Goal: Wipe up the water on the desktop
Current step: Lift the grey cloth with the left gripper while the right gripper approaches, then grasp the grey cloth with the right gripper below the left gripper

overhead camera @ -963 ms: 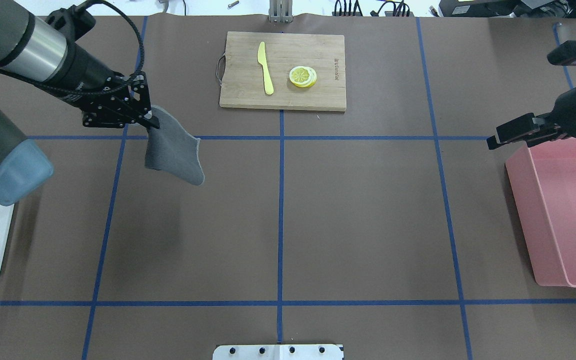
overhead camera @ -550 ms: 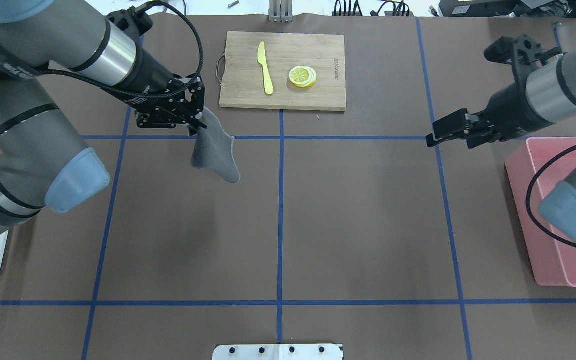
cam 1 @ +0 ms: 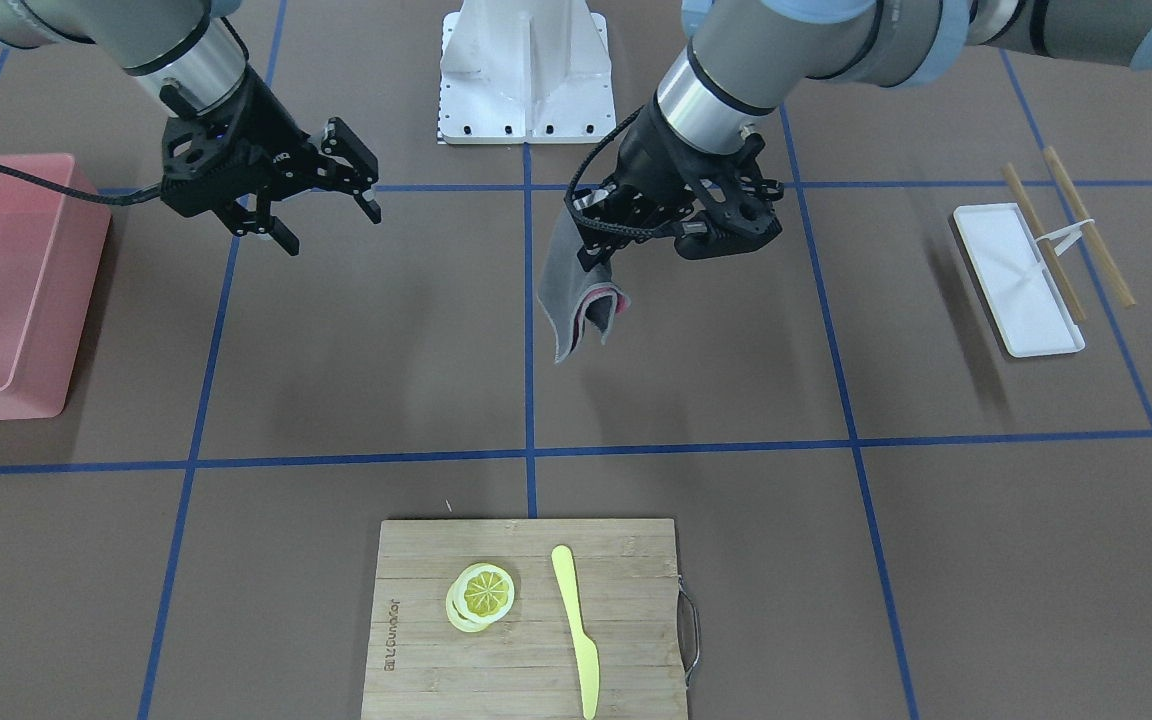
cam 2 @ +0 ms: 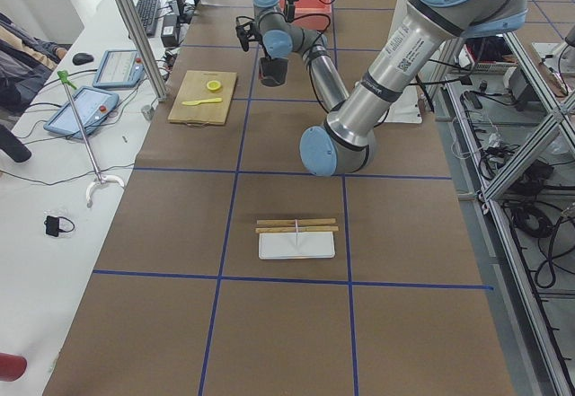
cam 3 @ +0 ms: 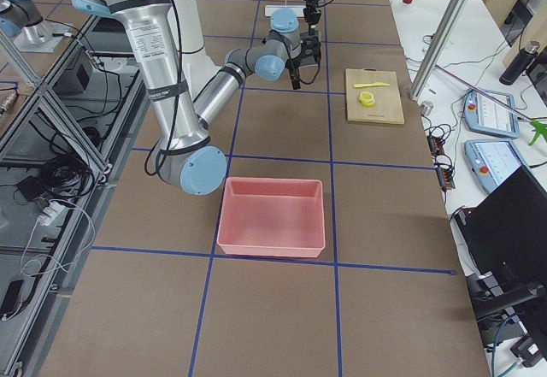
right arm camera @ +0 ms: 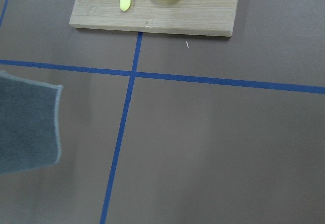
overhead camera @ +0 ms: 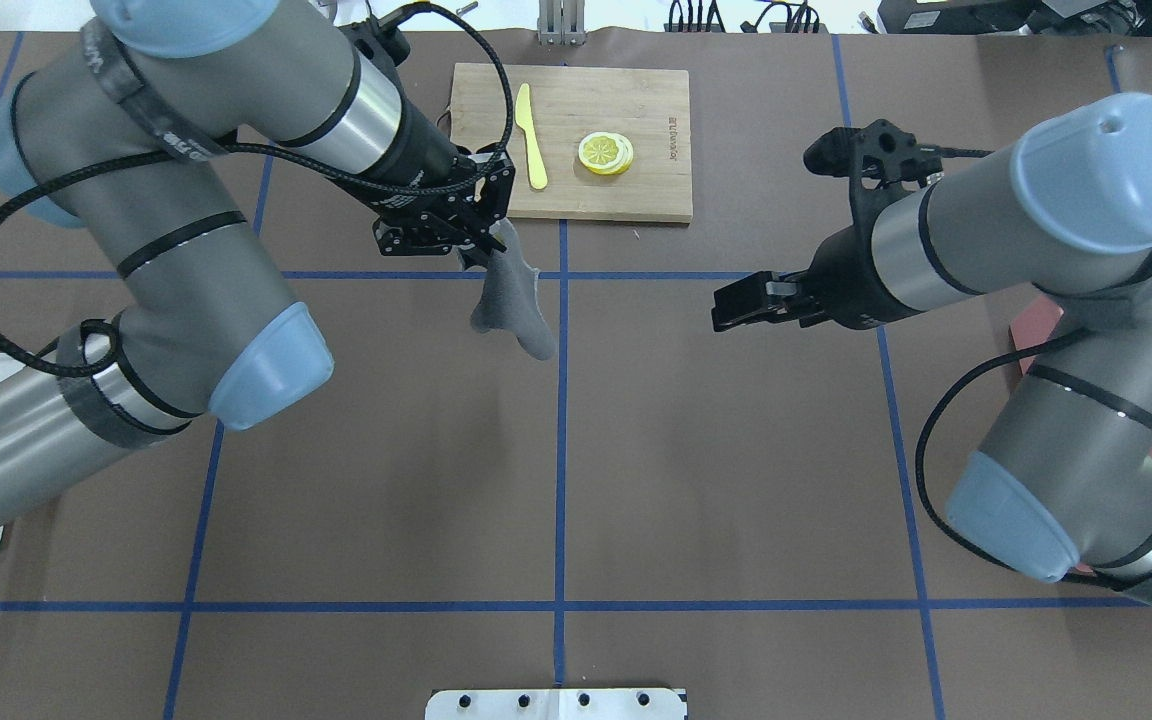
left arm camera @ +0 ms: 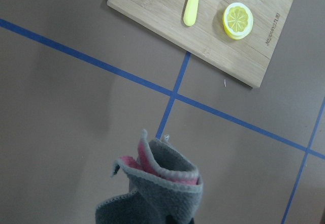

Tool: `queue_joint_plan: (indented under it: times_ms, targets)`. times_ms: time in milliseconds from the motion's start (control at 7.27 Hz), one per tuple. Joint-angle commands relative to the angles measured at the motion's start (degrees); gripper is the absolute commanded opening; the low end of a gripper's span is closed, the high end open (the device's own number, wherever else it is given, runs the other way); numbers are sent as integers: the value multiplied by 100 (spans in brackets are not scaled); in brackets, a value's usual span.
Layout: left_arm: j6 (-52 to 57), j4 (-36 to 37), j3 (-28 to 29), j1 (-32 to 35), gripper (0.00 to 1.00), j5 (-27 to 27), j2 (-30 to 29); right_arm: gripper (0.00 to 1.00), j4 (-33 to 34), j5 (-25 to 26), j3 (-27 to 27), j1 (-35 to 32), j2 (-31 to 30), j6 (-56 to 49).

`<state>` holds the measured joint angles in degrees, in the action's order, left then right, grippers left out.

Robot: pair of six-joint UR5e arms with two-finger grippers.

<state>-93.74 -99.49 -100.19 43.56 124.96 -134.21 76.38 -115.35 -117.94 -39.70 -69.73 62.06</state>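
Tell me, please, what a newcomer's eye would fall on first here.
The left hand pinches a grey cloth that hangs over the middle of the desktop. The right hand, open and empty, points towards it. Beyond lies a cutting board with lemon slices and a yellow knife.

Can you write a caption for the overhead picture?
Left gripper dangles a grey cloth above the brown desktop; right gripper open.

Brown desktop (overhead camera: 736, 450) with blue grid, grey cloth (overhead camera: 511, 305), pink tub (cam 3: 269, 244)
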Motion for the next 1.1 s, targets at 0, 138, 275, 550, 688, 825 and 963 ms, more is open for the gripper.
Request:
queue_joint_plan:
  times_ms: [0,138,275,550,688,825,963]
  targets:
    - [-285,0,481,-129,0,-156,-517,100,0,766,8,628,284,306]
    - [-303,0,500,-164,0,-225,-562,100,0,1126,8,882,389,315]
    - [-303,-9,500,-164,0,-226,-562,100,0,1434,8,1085,443,315]
    - [-486,-35,491,-190,0,-226,-562,100,0,1725,-9,1244,469,201]
    - [-688,-52,465,-260,0,-226,-580,100,-9,1997,-27,1341,530,71]
    - [-768,-53,447,-313,0,-217,-589,100,-9,2173,-97,1412,531,-235]
    - [-873,-53,439,-400,0,-226,-624,100,-17,2306,-97,1525,522,-247]
